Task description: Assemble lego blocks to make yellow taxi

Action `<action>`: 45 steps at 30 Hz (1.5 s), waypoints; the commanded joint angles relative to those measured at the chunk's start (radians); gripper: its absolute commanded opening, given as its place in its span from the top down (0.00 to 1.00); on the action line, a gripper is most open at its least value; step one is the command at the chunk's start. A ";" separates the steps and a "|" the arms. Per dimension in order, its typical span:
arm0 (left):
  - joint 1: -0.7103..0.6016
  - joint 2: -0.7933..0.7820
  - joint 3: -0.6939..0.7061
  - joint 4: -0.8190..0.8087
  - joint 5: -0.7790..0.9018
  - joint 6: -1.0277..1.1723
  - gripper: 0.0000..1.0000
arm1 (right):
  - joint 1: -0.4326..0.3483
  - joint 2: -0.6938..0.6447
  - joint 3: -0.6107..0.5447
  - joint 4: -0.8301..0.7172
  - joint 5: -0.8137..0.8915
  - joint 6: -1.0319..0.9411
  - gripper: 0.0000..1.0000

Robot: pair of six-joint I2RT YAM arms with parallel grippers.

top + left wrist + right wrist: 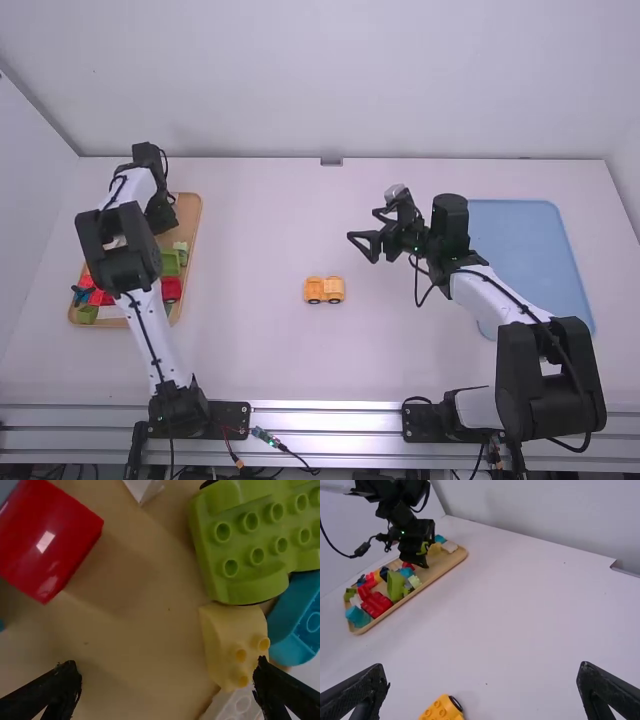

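Black left gripper (167,663) hangs, fingers spread, over the wooden tray (135,620), perhaps to select the pale-yellow plastic block (219,637). Right gripper (482,666), also spread, leaves working room around the orange-yellow wheeled toy base (314,290) mid-table.

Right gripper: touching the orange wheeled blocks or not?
Apart. The high view shows bare table between the right gripper and the orange wheeled blocks, which sit nearer the arm bases.
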 commanded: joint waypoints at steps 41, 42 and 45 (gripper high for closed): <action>0.012 0.014 -0.013 -0.043 0.288 0.222 0.07 | -0.004 -0.012 0.001 -0.010 -0.031 -0.028 0.00; 0.012 0.014 -0.002 -0.061 0.296 0.244 0.07 | -0.004 -0.012 0.001 -0.009 -0.031 -0.027 0.00; 0.005 0.014 0.043 -0.133 0.295 0.285 0.08 | -0.002 -0.012 0.001 -0.007 -0.034 -0.027 0.01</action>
